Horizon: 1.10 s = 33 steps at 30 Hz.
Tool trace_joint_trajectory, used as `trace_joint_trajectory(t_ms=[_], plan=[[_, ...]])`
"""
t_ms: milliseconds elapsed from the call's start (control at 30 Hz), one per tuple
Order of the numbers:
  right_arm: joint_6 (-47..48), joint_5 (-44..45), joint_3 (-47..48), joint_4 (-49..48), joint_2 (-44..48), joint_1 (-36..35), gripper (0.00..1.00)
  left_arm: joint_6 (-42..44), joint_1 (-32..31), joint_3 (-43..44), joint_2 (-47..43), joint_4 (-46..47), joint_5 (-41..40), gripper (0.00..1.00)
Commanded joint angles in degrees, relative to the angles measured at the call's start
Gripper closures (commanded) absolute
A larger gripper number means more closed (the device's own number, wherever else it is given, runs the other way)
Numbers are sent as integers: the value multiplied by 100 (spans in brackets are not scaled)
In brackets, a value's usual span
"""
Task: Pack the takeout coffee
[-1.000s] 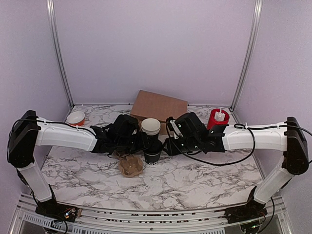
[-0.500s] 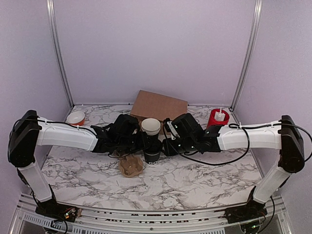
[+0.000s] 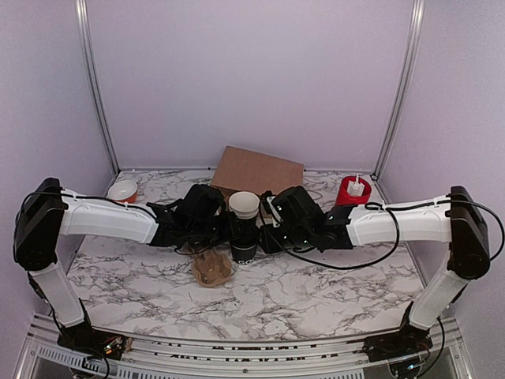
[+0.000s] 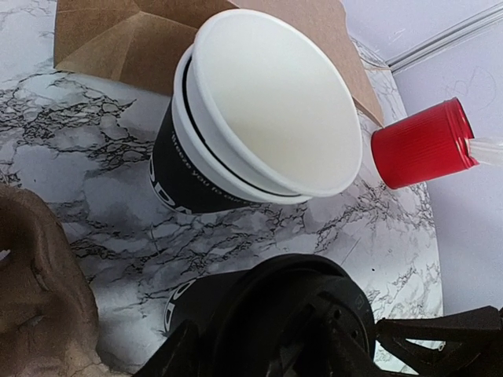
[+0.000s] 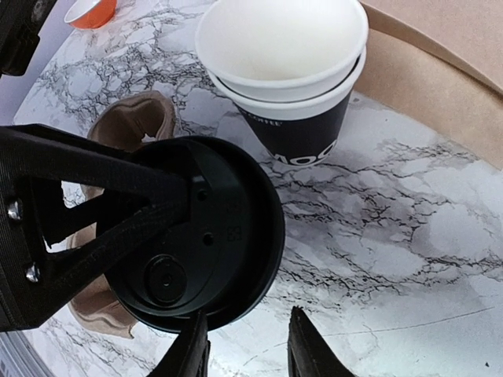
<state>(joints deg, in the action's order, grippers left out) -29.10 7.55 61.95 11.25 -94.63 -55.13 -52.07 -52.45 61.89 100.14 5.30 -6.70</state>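
Observation:
The takeout coffee (image 3: pixel 245 251), a black cup with white lettering and a black lid (image 5: pixel 212 228), stands on the marble table just in front of the stacked lidless cups. My left gripper (image 3: pixel 239 242) comes in from the left and is shut on the cup's lid; in the right wrist view one of its black fingers (image 5: pixel 102 212) crosses the lid. My right gripper (image 3: pixel 268 235) is close on the cup's right side. Its jaws (image 5: pixel 247 345) stand open beside the lid's rim, with only marble showing between them.
Two nested white-rimmed black cups (image 3: pixel 244 205) stand right behind the coffee. A brown cardboard cup carrier (image 3: pixel 211 268) lies in front of it, to the left. A brown box (image 3: pixel 256 170) is at the back, a red cylinder (image 3: pixel 353 191) at back right, an orange bowl (image 3: pixel 122 190) at back left.
The right arm has shifted left, bringing its gripper closer to the lidded cup. The left arm and the cup have stayed put.

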Motion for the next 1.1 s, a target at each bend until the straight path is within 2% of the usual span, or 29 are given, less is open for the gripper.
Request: trace_joint_trajectory(t_ms=[0, 267, 700, 1067], plan=[[-109, 161, -331, 454, -453, -138, 67, 50, -107, -45, 182, -214, 301, 47], [-145, 186, -281, 563, -159, -131, 66, 123, -108, 19, 102, -239, 300, 47], [254, 167, 690, 771, 136, 11, 64, 436, -73, 378, -191, -629, 125, 45], [439, -34, 976, 822, 106, 13, 60, 613, 30, 239, -620, -809, -176, 37]])
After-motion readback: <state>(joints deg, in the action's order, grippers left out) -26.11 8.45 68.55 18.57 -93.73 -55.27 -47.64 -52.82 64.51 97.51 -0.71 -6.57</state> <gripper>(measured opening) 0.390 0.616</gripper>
